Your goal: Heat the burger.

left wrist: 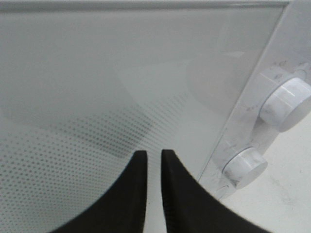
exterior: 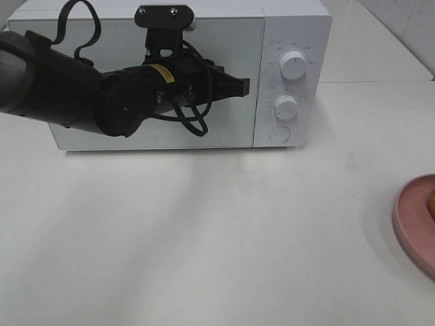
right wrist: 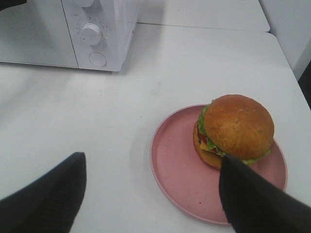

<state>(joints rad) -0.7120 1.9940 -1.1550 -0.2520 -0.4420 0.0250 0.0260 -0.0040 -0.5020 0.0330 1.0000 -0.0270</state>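
The burger (right wrist: 235, 128), with a golden-brown bun, green lettuce and yellow cheese, sits on a round pink plate (right wrist: 175, 170) on the white table. My right gripper (right wrist: 153, 160) is open and empty above the plate's near side, with one finger (right wrist: 252, 199) close by the burger. In the high view only the plate's edge (exterior: 413, 224) and a sliver of the burger (exterior: 431, 204) show at the right border. My left gripper (exterior: 242, 87) is shut and empty, held just in front of the closed glass door of the white microwave (exterior: 292, 27), near its right edge. Its fingers (left wrist: 133, 189) are almost together.
The microwave stands at the back of the table with two knobs (exterior: 293, 64) (exterior: 286, 107) and a round button (exterior: 279, 134) on its right panel. The knobs also show in the left wrist view (left wrist: 286, 104). The left arm's dark body (exterior: 61, 88) spans the door.
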